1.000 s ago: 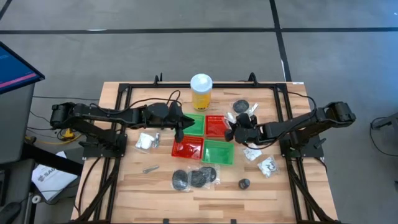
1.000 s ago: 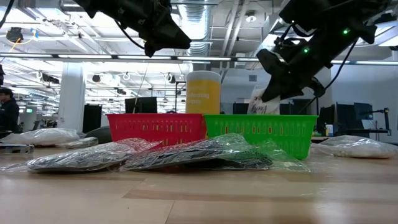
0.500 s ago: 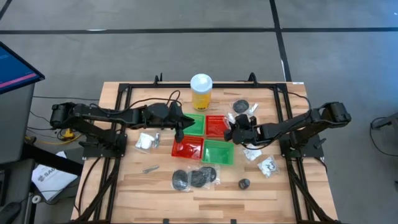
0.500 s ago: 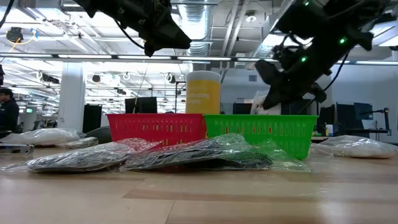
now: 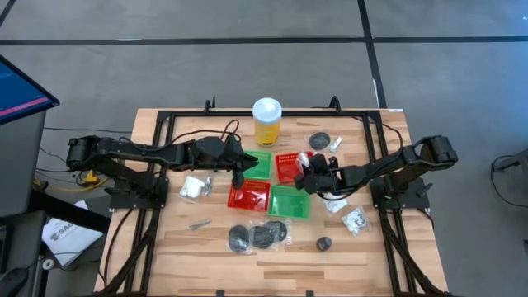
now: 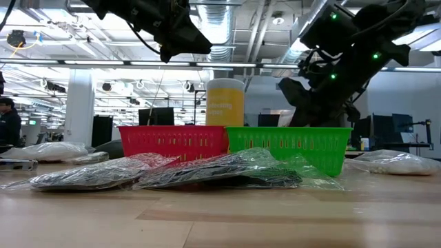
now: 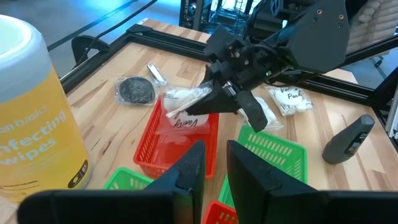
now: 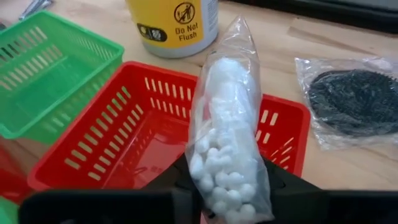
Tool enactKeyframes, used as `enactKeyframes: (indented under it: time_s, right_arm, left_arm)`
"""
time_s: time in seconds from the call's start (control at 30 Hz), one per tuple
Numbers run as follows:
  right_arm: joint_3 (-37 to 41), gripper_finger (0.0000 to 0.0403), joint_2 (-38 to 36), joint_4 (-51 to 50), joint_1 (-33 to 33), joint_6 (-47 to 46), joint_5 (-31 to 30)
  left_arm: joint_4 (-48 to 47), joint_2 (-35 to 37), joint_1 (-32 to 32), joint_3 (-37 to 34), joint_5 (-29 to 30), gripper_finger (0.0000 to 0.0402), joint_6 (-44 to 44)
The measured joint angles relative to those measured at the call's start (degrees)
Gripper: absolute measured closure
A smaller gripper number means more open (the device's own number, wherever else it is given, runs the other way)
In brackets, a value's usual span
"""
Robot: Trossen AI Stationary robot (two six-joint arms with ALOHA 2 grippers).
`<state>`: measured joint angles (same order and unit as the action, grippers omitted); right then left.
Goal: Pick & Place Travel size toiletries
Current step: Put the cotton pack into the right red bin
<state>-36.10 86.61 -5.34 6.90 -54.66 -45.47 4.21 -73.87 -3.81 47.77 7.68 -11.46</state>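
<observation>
One clear crinkly packet [image 8: 229, 130] of small white balls, upright over red basket [image 8: 130, 134].

"do not flush" on yellow bottle [image 8: 173, 25], "...fecting wipes" on its side, handwritten packet [image 7: 291, 99] unreadable

Toiletry packets, one above the far red basket

A clear packet of white balls [image 8: 227, 149] hangs over the far red basket [image 8: 137, 134], pinched by the right gripper [image 8: 227, 186]. Other packets lie on the table: black discs [image 5: 257, 236] near, white ones [image 5: 195, 186] left and right [image 5: 355, 220].
</observation>
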Motion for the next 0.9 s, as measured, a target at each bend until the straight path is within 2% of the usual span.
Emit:
enactKeyframes:
  time_s: [0.37, 0.53, 0.63, 0.9]
  right_arm:
    - [0.00, 0.0327, 0.00, 0.09, 0.22, 1.58, 0.61]
    - [-0.02, 0.0319, -0.03, 1.56, 0.22, 5.85, 1.37]
    - [-0.02, 0.0299, -0.04, 1.95, 0.22, 7.02, 2.52]
    - [-0.11, 0.0218, -0.63, 1.84, 0.15, 7.09, 2.92]
  left_arm:
    - [0.00, 0.00, 0.00, 0.00, 0.00, 0.0344, 0.00]
    - [0.00, 0.00, 0.00, 0.00, 0.00, 0.0344, 0.00]
    - [0.02, 0.00, 0.00, 0.00, 0.01, 0.0344, 0.01]
    - [0.05, 0.00, 0.01, 0.00, 0.02, 0.0344, 0.01]
